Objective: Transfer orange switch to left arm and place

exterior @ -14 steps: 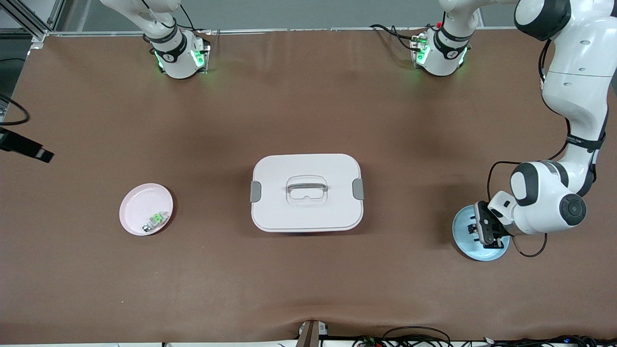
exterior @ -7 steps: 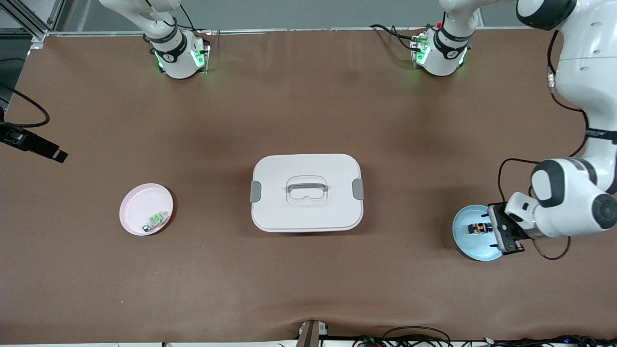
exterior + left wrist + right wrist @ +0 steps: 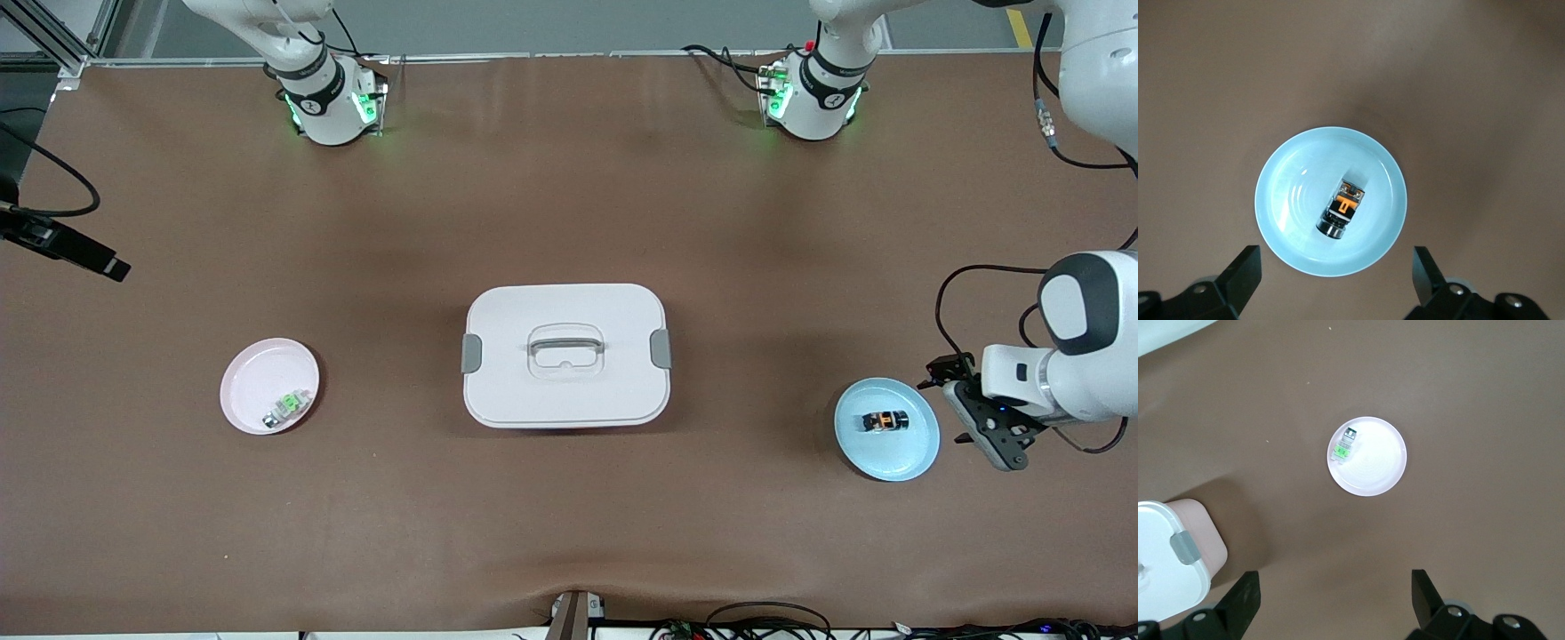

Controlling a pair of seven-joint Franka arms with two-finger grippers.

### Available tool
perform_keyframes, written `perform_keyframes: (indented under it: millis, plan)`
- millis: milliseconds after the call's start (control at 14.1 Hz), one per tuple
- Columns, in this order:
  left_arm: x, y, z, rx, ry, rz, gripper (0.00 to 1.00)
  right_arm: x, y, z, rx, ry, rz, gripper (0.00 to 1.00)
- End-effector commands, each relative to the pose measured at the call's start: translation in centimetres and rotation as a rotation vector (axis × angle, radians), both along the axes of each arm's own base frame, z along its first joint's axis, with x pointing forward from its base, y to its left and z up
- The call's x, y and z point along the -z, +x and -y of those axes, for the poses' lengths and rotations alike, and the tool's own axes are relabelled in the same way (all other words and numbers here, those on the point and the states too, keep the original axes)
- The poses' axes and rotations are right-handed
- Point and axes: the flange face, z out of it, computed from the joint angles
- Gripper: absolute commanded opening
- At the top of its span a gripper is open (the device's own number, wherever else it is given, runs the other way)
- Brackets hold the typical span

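The orange switch (image 3: 883,420) is a tiny black part with an orange mark. It lies on its side in the light blue plate (image 3: 898,458) at the left arm's end of the table, and also shows in the left wrist view (image 3: 1343,213) in the plate (image 3: 1285,200). My left gripper (image 3: 980,416) is open and empty, over the bare table just beside that plate; its fingertips frame the plate's rim in the left wrist view (image 3: 1335,272). My right gripper (image 3: 76,256) shows partly at the right arm's end, high up, open and empty (image 3: 1335,590). The white box (image 3: 565,356) stands mid-table.
A pink plate (image 3: 253,378) holding a tiny green-and-clear part (image 3: 286,407) sits toward the right arm's end; both also show in the right wrist view, plate (image 3: 1378,467) and part (image 3: 1347,443). A corner of the box (image 3: 1165,553) shows there too.
My left gripper has moved off the blue plate toward the left arm's end of the table, uncovering the orange switch lying in the plate. The right gripper shifted slightly.
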Motion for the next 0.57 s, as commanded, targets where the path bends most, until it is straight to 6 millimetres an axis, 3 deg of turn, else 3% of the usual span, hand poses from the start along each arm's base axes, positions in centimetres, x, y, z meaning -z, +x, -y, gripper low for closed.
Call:
perform_keyframes:
  millis: [0,283,496]
  plan:
    - [-2.6,-1.0,0.7,-0.175,0.004,-0.023,1.0,0.6,-1.3,0.9,-0.001,0.002,-0.024,1.0]
    - [-6.8,-1.6,0.6,-0.375,0.009,-0.006,1.0,1.2,-1.8,0.6,-0.019,0.008,-0.026,1.0]
    - [-10.7,-3.2,1.3,-0.576,0.029,-0.036,1.0,0.9,-1.7,1.2,-0.169,0.003,-0.001,1.0]
